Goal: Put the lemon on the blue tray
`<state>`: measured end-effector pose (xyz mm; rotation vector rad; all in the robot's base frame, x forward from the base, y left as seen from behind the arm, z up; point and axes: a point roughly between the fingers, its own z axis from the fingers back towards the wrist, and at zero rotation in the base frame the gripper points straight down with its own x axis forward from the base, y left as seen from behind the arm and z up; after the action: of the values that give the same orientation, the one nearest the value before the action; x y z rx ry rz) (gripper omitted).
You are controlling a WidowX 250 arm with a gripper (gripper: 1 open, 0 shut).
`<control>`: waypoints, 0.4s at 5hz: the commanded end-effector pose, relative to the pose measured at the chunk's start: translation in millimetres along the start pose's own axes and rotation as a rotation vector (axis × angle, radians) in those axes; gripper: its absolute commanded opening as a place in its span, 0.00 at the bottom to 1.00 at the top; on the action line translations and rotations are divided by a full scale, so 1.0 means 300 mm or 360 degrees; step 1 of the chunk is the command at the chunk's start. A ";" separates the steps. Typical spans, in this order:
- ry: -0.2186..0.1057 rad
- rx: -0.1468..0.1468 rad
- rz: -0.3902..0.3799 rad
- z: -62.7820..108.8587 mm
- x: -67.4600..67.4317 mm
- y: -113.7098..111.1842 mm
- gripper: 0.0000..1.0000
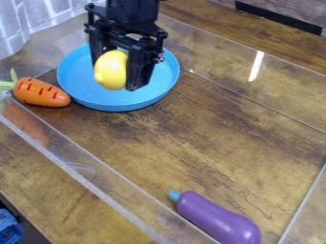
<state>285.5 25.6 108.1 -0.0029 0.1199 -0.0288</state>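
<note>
The yellow lemon [112, 70] hangs between the black fingers of my gripper [118, 69], which is shut on it. It sits just above the middle of the round light-blue tray [158, 90], which lies at the back left of the wooden table. Whether the lemon touches the tray surface I cannot tell. The arm comes down from the top edge of the view and hides part of the tray's far rim.
An orange carrot [41, 92] with a green top lies left of the tray. A purple eggplant [218, 218] lies at the front right. Clear plastic walls [76, 162] ring the work area.
</note>
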 end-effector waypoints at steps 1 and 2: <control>-0.0050 -0.0030 0.0022 0.022 0.012 0.010 0.00; -0.0050 -0.0052 0.0018 0.023 0.022 0.005 0.00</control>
<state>286.7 20.5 102.2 -0.0377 0.1333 -0.0367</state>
